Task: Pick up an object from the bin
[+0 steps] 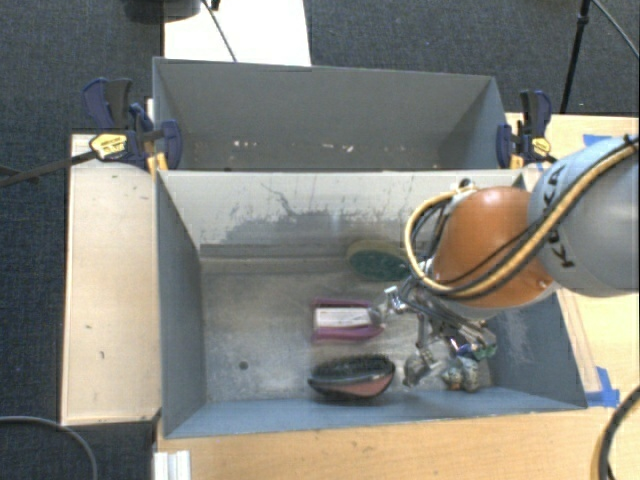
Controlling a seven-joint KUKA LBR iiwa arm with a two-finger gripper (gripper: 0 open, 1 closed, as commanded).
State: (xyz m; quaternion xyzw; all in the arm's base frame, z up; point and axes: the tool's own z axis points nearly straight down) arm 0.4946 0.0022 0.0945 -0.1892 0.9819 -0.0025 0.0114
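My gripper (pixel 430 336) hangs low over the bin's front right part, below the orange dome. Just left of it lies a purple box with a white label (pixel 341 321). In front of the box, by the front wall, rests a dark oval brush with a reddish rim (pixel 352 377); its right end comes close to the gripper's lower tip. A small greenish, mixed-colour thing (pixel 466 374) lies right beside the gripper, toward the front right corner.
A round dark-green thing with a pale rim (pixel 377 263) lies behind the gripper near the back slope, partly behind the arm's cables. The bin's left third is bare grey floor.
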